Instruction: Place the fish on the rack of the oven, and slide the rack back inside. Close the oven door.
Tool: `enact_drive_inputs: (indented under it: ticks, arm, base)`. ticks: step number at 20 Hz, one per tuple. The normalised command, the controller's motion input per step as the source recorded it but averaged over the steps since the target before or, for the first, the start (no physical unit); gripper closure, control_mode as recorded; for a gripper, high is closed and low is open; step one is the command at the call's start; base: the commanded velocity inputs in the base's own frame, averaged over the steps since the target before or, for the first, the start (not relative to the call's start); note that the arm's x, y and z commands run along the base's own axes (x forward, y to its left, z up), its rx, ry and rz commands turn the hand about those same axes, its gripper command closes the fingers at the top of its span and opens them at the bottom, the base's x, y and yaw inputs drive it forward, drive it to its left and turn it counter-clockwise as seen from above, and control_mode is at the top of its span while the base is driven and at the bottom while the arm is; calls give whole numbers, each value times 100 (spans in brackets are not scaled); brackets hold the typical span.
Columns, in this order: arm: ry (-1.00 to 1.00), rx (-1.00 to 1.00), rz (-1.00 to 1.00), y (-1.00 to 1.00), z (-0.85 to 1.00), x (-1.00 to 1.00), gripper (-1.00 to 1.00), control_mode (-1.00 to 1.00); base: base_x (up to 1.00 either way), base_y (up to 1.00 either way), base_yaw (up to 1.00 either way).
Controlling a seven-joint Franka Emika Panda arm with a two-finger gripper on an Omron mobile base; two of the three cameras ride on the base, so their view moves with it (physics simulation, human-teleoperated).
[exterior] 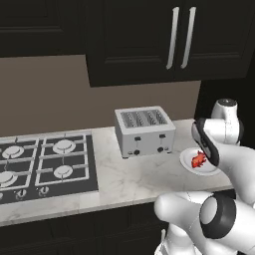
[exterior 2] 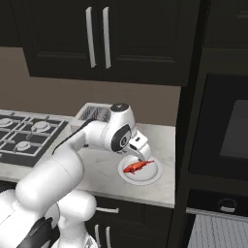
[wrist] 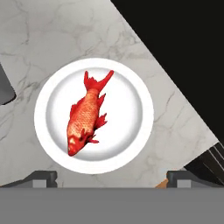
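The fish (wrist: 86,117) lay in the middle of a white plate (wrist: 131,83) at the centre of the hand view, on the marble table (exterior: 129,179). The gripper (exterior 2: 141,156) hovered above it, jaws spread wide and empty. The step in hand looked like the approach for the pick-up; next the jaws would need to descend and straddle the body. The toaster (exterior: 144,130) stood near at upper left of the plate. The rack (exterior 2: 215,232) showed at lower right.

no readable text, labels, brands or numbers anywhere
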Motion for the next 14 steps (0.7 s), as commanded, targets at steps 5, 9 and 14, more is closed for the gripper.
enact_drive_inputs:
  ticks: [5,9,14]
  arm:
    - [1,1,0,0,-43,16,-100,-100]
    - [1,1,0,0,-38,32,-100,-100]
    - [0,1,0,0,-30,30,-100,-100]
  base:
    - [0,0,0]
    - [0,0,0]
    - [0,0,0]
